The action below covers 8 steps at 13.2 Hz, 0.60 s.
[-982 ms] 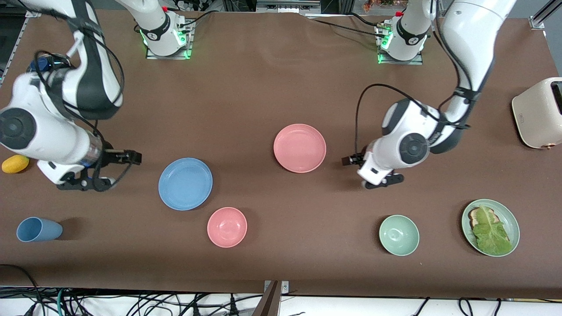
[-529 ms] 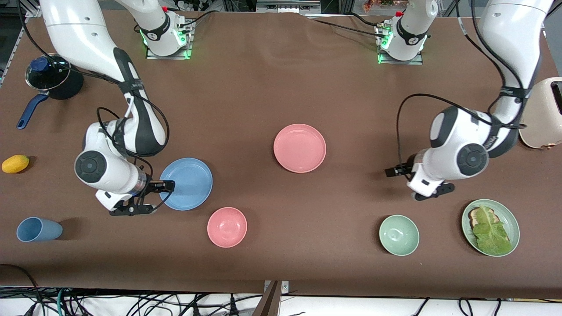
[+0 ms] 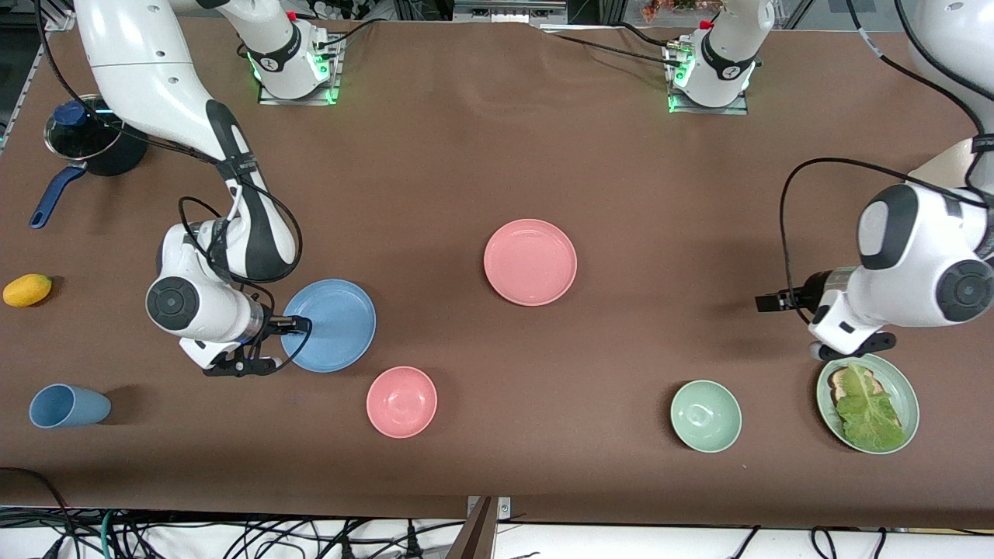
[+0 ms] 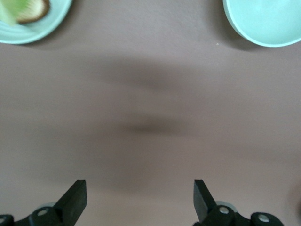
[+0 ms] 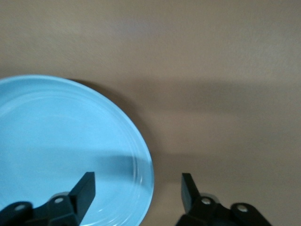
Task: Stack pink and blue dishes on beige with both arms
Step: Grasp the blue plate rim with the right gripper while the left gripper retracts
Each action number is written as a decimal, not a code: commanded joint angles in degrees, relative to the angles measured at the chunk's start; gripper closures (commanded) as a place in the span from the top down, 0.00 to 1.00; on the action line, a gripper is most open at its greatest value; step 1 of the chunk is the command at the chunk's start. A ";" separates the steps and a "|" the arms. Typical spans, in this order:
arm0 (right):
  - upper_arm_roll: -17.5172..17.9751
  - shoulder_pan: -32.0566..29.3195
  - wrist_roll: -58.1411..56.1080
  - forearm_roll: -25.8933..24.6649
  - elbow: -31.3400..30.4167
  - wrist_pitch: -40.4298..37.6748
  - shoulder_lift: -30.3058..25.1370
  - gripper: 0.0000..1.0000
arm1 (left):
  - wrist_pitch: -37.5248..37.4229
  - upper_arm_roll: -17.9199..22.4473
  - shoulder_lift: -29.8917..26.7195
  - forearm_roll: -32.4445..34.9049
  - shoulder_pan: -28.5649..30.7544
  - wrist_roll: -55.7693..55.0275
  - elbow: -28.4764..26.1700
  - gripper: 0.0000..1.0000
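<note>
- Two task plates show: one blue plate toward the right arm's end of the table and one pink plate near the table's middle, well apart, the pink one farther from the front camera.
- One pink bowl, one green bowl, one green plate with lettuce, one blue cup, one yellow fruit and one dark pot also stand on the table.
- The right gripper sits at the blue plate's edge nearest the right arm; in the right wrist view its jaws straddle the rim, one finger over the plate's inside, the other over the bare table.
- Its jaws are parted, not clamped on the rim.
- The left gripper hangs over bare table near the lettuce plate, jaws spread wide, holding nothing, well apart from the pink plate.
</note>
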 commanded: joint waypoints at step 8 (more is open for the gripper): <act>1.39 -0.50 -1.82 2.24 -6.12 8.20 0.21 0.69 | -11.12 17.38 -22.57 -5.87 -16.99 5.34 -3.29 1.00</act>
